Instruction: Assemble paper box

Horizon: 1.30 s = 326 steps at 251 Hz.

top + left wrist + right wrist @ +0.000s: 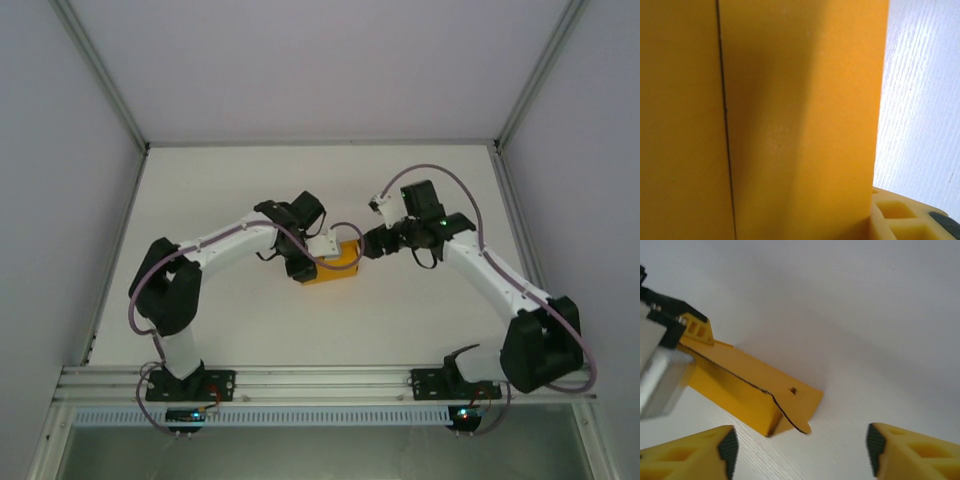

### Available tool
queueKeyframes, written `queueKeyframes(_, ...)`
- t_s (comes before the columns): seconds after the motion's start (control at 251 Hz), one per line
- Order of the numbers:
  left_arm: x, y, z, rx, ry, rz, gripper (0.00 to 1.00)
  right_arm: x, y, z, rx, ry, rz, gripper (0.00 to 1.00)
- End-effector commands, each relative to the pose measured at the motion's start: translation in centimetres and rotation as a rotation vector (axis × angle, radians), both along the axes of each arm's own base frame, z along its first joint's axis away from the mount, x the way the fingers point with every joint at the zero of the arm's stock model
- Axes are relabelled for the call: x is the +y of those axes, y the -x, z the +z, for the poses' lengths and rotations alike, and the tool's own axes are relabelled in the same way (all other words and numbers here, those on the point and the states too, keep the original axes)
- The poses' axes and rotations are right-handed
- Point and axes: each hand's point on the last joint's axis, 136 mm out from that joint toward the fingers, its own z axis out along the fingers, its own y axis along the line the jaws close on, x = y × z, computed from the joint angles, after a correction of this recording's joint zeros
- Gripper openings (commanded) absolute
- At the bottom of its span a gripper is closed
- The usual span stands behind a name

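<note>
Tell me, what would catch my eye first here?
A bright orange-yellow paper box lies mid-table, vivid against the white table. The left gripper grips its left end, while the right gripper hangs open just off the other end, with nothing between its jaws.

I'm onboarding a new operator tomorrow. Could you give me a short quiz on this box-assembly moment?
1. True or false: the right gripper is shut on the paper box.
2. Which one grips the box? A) the left gripper B) the right gripper C) neither
3. Fill in: in the top view, the right gripper sits just to the ____ of the box.

Key
1. False: its jaws stand open, with the box ahead of them, not between them.
2. A
3. right
</note>
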Motion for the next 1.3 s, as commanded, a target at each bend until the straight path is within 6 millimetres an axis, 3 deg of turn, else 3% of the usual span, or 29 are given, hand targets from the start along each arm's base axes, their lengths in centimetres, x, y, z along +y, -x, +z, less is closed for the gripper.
queueKeyframes(0.0,0.5,1.2,-1.6,0.096,-0.031,0.01,0.25,1.1,0.1,0.0,0.014,0.031,0.072,0.6)
queueKeyframes(0.259,0.4,1.3,-1.6,0.106,-0.03,0.01,0.25,2.0,0.4,-2.3,0.094,0.1,0.124,0.34)
queueKeyframes(0.403,0.3,1.1,-1.5,0.102,-0.025,0.012,0.26,2.2,0.8,-2.7,0.111,0.115,0.135,0.08)
queueKeyframes(0.523,0.0,0.7,-1.2,0.093,-0.013,0.023,0.25,2.8,0.8,-2.7,0.135,0.075,0.057,0.0)
queueKeyframes(0.754,-0.4,0.2,-1.5,0.087,-0.015,0.041,0.25,4.8,1.7,-3.2,0.143,-0.057,-0.176,0.0)
queueKeyframes(0.934,-0.4,-0.1,-1.6,0.081,-0.021,0.053,0.26,2.7,2.2,-5.6,0.071,0.019,-0.259,0.0)
queueKeyframes(1.173,-0.6,-0.8,-1.5,0.059,-0.015,0.08,0.31,1.1,3.8,-11.5,-0.026,0.013,-0.263,0.0)
queueKeyframes(1.297,-0.7,-1.0,-0.8,0.049,-0.014,0.087,0.35,0.4,4.0,-11.9,-0.039,0.049,-0.29,0.0)
